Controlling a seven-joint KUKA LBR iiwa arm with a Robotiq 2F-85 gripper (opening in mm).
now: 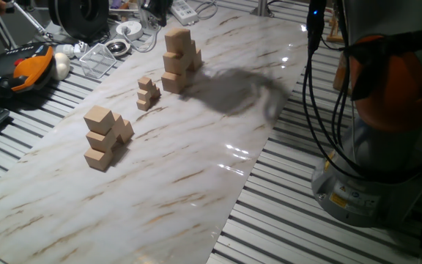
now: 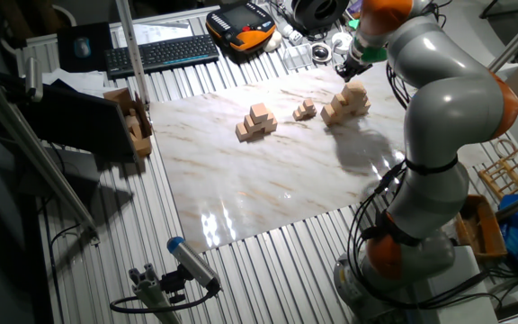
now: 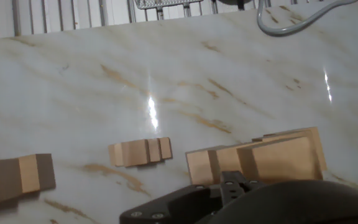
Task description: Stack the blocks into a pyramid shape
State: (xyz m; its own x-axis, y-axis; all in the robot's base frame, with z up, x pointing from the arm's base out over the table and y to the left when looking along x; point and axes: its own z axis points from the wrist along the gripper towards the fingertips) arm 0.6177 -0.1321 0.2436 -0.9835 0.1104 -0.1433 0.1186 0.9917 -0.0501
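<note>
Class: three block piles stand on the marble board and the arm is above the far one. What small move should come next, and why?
Probably move the gripper aside: the tall pile beneath it already narrows to one cube, and a sideways move would not touch it.

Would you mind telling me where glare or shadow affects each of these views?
One fixed view: arm's blurry shadow on the marble board beside the tallest block pile, glare streaks nearer. Other fixed view: bright reflections at the board's near edge. Hand view: two glare spots, gripper housing dark.
</note>
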